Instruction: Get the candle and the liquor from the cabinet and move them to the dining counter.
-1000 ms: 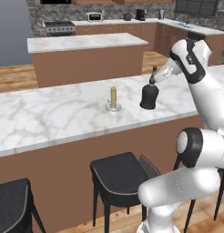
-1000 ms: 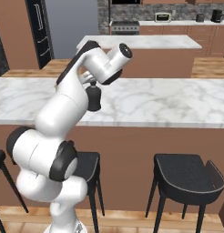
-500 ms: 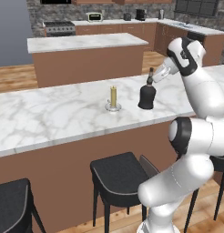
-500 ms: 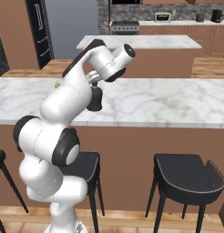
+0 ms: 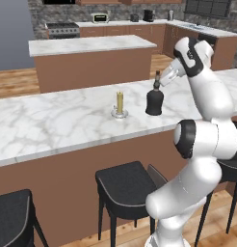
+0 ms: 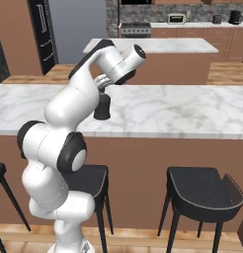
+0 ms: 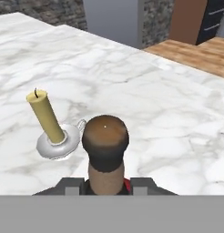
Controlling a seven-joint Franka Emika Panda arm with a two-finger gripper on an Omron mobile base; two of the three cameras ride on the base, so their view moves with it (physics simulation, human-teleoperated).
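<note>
While bottle stands on worktop, at 3 o'clock from candle and near it, with jaws closed on its neck: open fully, lift straight up, avoid tipping bottle toward candle.

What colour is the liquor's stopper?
Brown on the liquor, clearest in the hand view.

A: Candle: pale yellow, on a silvery dish. Liquor: black body, brown stopper.

B: Dining counter: white marble, grey veining, brown base. Stools: black.
</note>
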